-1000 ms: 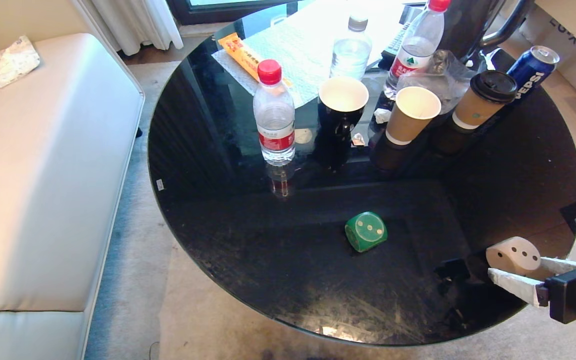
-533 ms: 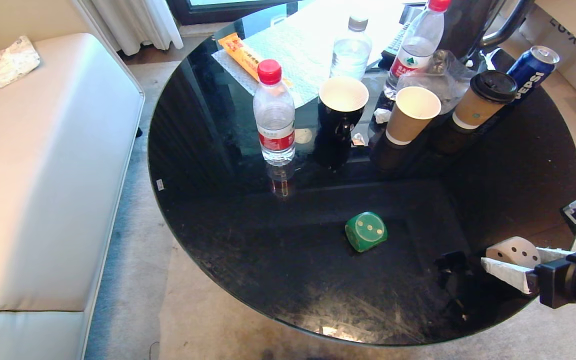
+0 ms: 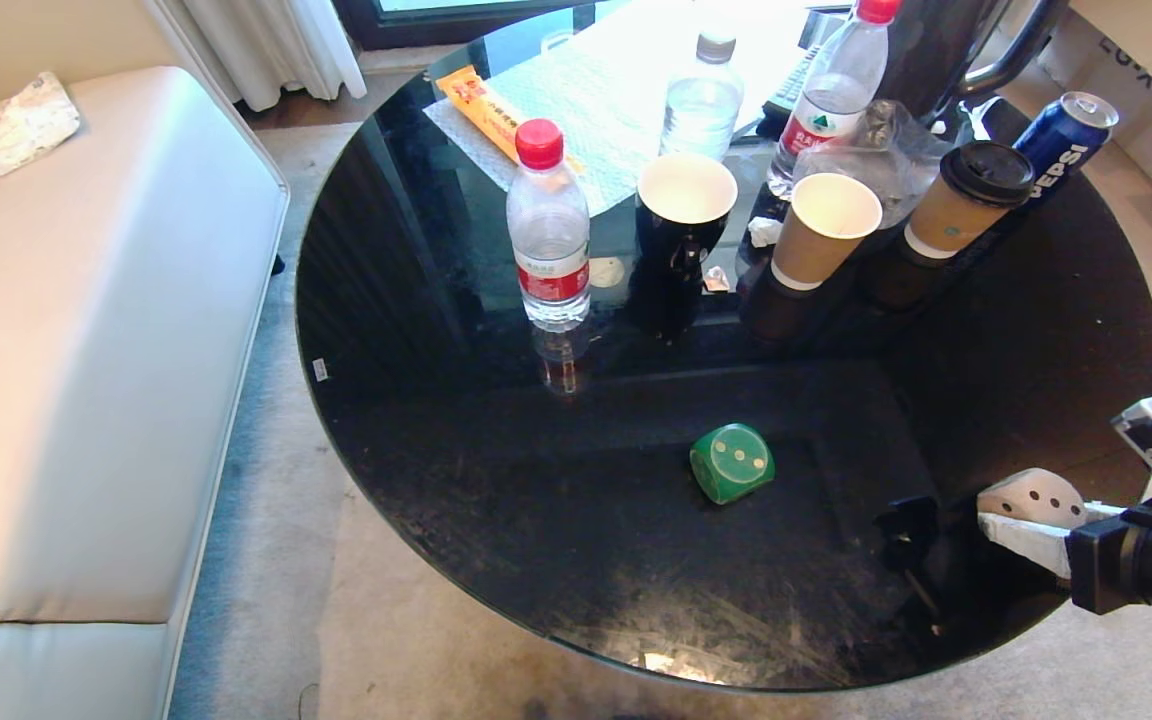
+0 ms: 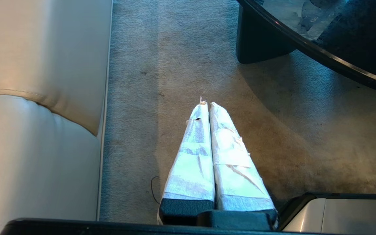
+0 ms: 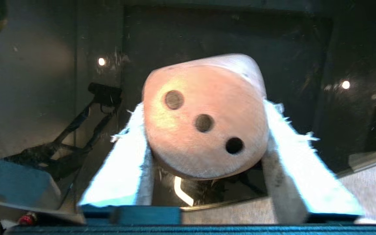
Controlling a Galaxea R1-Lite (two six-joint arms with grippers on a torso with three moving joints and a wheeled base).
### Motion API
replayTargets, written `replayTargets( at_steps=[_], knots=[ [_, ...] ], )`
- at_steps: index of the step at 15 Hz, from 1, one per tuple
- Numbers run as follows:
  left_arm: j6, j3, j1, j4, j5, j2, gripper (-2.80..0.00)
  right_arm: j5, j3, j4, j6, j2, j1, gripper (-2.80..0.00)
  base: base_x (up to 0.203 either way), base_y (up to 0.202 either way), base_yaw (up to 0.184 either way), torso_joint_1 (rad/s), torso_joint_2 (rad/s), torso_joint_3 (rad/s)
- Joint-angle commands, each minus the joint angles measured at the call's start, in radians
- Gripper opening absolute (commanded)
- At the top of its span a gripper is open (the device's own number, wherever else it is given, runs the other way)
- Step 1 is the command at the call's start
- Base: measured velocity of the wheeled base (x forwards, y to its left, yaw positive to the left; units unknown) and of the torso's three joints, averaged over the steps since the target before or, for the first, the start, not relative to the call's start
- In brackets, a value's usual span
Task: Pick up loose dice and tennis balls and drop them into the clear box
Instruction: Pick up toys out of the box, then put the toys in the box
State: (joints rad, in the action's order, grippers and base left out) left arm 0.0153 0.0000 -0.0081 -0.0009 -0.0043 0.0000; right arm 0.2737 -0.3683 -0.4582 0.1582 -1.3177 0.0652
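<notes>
A: Beige die (image 5: 204, 120) sat betw. the right gripper (image 5: 204, 130) fingers, both padded fingers (image 5: 126, 163) pressed on opposite flat sides, three-pip face toward the wrist cam. So gripper was clamped on it.

B: Where vs. the green die (image 3: 732, 462)?

A: Well to the right of it and a bit nearer the robot, close to the table (image 3: 416, 330) rim. Couldn't tell if it was touching the glass or just clear of it.

B: Left gripper (image 4: 206, 103)?

A: Fingers pressed together on nothing, hanging over carpet beside the sofa (image 4: 41, 65), well off to the left of the green die. Parked.

B: How would the die handle?

A: Prob. light & hard, wooden, matte surface, so decent friction w/ the wrapped fingers. Rounded edges tho, so grabbing on corners could make it squirt out or twist. Flat-to-flat across the middle looked the right hold, which is approx. what it had. Not fragile imo.

B: Clear box?

A: Not visible in any view. Green die lay loose mid-table, nearer the robot than the bottles (image 3: 548, 230) & cups (image 3: 821, 235).
</notes>
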Motion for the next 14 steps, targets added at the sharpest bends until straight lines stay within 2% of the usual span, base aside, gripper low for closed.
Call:
replayTargets(
  at_steps=[1,6,10,14],
  knots=[
    [0.000,0.000,0.000,-0.001,0.000,0.000,-2.80,-0.002,0.002,0.001,0.003,-0.006,0.004,-2.80,0.000,0.000,0.000,0.000,0.00,0.000],
    [0.000,0.000,0.000,0.001,0.000,0.000,-2.80,-0.035,0.007,0.040,-0.002,0.112,0.005,-2.80,0.000,0.000,0.000,0.000,0.00,0.000],
    [0.000,0.000,0.000,0.000,0.000,0.000,-2.80,-0.051,0.032,0.231,-0.022,0.321,0.011,-2.80,0.000,0.000,0.000,0.000,0.00,0.000],
    [0.000,0.000,0.000,0.000,0.000,0.000,-2.80,-0.094,0.068,0.413,-0.093,0.557,0.013,-2.80,0.000,0.000,0.000,0.000,0.00,0.000]
  ],
)
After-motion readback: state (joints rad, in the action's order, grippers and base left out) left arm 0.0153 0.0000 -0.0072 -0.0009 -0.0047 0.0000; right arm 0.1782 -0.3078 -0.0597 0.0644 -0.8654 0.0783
